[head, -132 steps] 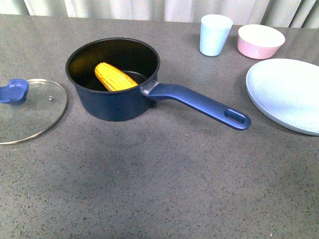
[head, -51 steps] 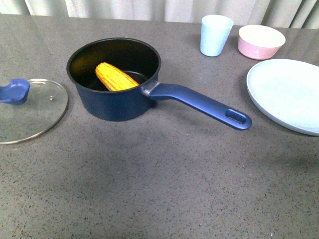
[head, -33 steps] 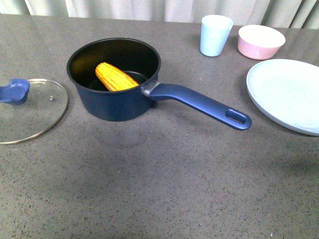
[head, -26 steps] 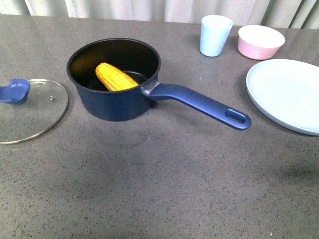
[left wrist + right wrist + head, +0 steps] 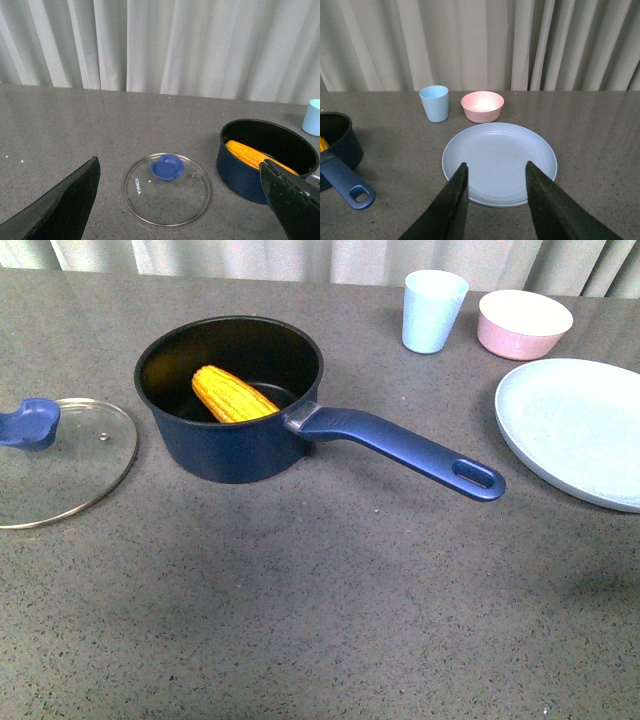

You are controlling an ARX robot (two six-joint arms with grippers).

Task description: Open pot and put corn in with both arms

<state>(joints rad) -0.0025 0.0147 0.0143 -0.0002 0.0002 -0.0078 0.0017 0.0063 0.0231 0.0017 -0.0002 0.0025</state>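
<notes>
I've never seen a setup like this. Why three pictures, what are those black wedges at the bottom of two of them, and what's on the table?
They are three cameras on one two-armed robot. The front view looks out from its body; no arm shows there. The other two cameras sit on the wrists, so the black wedges are each arm's own claw: the left claw and the right claw, both open and holding nothing.

On the grey table stands a dark blue pot with a yellow corn cob lying inside. Its glass lid lies flat on the table beside the pot. Further off are a pale blue cup, a pink bowl and a large pale blue plate.
</notes>
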